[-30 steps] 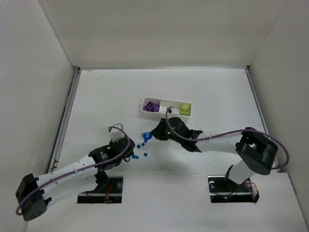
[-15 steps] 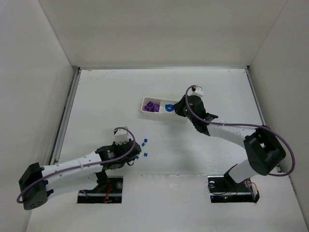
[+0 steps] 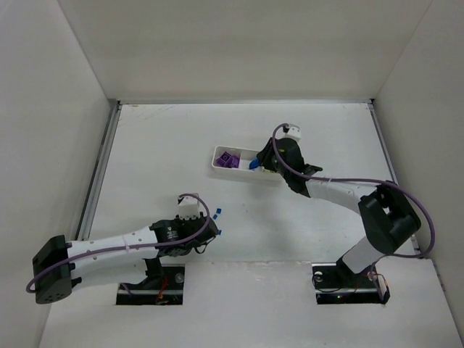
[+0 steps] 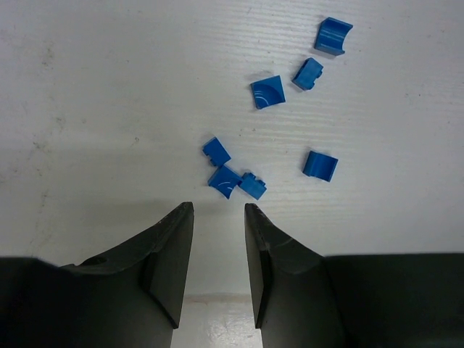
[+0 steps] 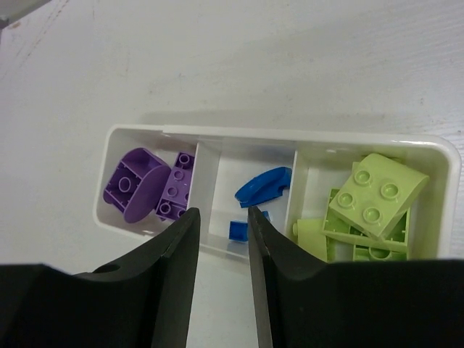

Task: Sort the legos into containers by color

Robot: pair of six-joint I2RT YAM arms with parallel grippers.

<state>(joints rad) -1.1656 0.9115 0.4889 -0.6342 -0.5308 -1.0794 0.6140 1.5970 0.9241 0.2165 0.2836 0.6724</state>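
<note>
Tray [image 5: 290,136], white with three compartments, fills the middle of the right wrist view. Purple bricks [image 5: 148,187] lie in its left compartment, blue bricks [image 5: 262,185] in the middle one and yellow-green bricks [image 5: 377,199] in the right one, while the right gripper [image 5: 223,214] hangs at bottom centre, jaws slightly parted and empty. In the left wrist view, seven loose blue pieces [image 4: 267,92] lie scattered on the white table [image 4: 109,109] from centre to upper right, and the left gripper [image 4: 218,210] sits at bottom centre just below the nearest three, jaws a little apart, holding nothing.
</note>
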